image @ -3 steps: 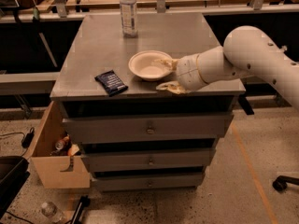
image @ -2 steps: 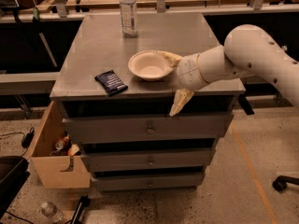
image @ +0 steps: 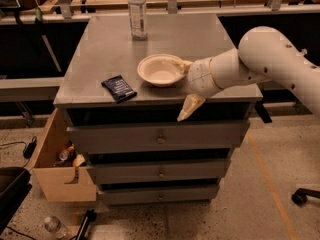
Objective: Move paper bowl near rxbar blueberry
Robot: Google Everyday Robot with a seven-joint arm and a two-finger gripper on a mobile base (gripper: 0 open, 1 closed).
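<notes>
Camera view: the paper bowl [image: 161,70] sits upright at the centre of the frame, on the grey top of the drawer cabinet [image: 100,54] and towards its front edge. The rxbar blueberry [image: 119,88] lies flat to the bowl's lower left, near it but not touching, close to the cabinet's front edge.

The gripper [image: 179,88] is at the bowl's right side with its fingers spread wide and nothing clamped between them. The upper finger [image: 176,64] lies at the bowl's right rim; I cannot tell whether it is inside or only against it. The lower finger [image: 190,108] hangs down past the front edge of the top. The white arm [image: 265,59] reaches in from the right.

As I judge it, the bowl is already near the bar and needs no further travel. The water bottle [image: 137,11], at the upper middle of the frame, stands well out of the way.
</notes>
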